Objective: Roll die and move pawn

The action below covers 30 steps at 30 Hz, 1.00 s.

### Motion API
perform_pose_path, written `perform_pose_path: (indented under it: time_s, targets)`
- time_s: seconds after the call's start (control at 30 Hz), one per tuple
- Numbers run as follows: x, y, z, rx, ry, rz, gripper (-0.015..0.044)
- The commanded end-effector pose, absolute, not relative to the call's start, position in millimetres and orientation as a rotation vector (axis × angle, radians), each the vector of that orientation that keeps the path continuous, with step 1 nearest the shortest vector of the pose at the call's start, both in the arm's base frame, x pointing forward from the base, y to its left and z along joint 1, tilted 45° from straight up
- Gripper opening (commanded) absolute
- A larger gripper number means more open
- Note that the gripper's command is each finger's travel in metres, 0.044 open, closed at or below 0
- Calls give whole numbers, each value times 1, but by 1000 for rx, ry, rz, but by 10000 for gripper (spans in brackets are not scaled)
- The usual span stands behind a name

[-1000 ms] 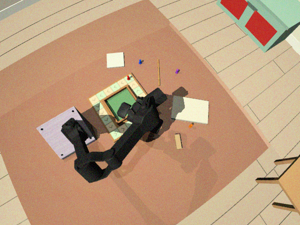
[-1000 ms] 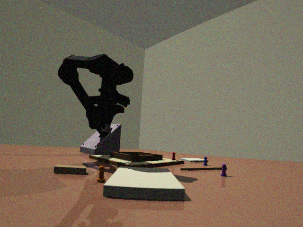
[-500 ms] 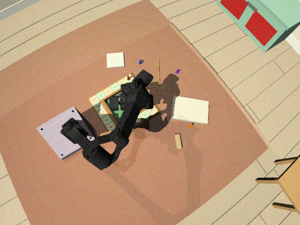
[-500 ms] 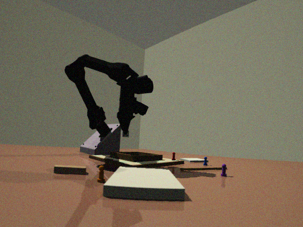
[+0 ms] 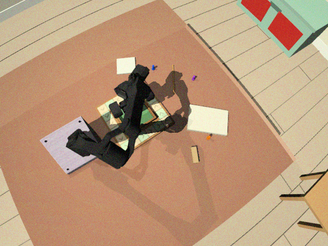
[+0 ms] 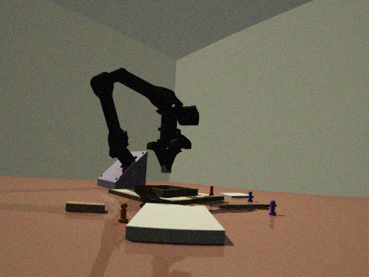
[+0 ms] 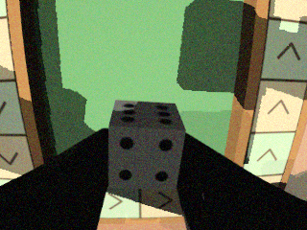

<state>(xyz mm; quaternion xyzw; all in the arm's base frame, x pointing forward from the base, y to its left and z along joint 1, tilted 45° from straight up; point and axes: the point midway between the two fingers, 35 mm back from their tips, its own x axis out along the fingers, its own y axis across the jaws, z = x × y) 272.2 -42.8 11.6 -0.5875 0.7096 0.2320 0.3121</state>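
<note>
We've got the die (image 7: 145, 148) right in the middle of the wrist view, pinched between the two dark fingers of the gripper (image 6: 165, 168) — clamped tight, the face toward the lens showing four pips. Behind it the green floor of the tray (image 7: 137, 38) fills the upper frame, wooden rim all round, so the die hangs above the tray, not touching it. Arrow squares of the board (image 7: 276, 105) run down the right edge.

In the exterior view we see the gripper pointing straight down at centre frame, well above the board (image 6: 190, 198). The red pawn (image 6: 211, 190) stands on the board's right end. Outward from there — a blue pawn (image 6: 249, 195) and a purple pawn (image 6: 272, 207) to the right, an orange pawn (image 6: 123, 212) at lower left beside a white slab (image 6: 174, 221), and a wooden block (image 6: 85, 206) further left.
</note>
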Motion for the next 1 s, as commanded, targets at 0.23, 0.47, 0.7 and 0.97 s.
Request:
perform_pose_path:
  time_s: [0.23,0.47,0.7,0.97]
  targets:
    - [266,-42,1,-1473,1837,755,0]
    - [260,-44,-4,-1287,1714,915,0]
    - [259,-44,-7,-1145,1531,1032,0]
    - [259,-45,-7,-1045,1274,1105,0]
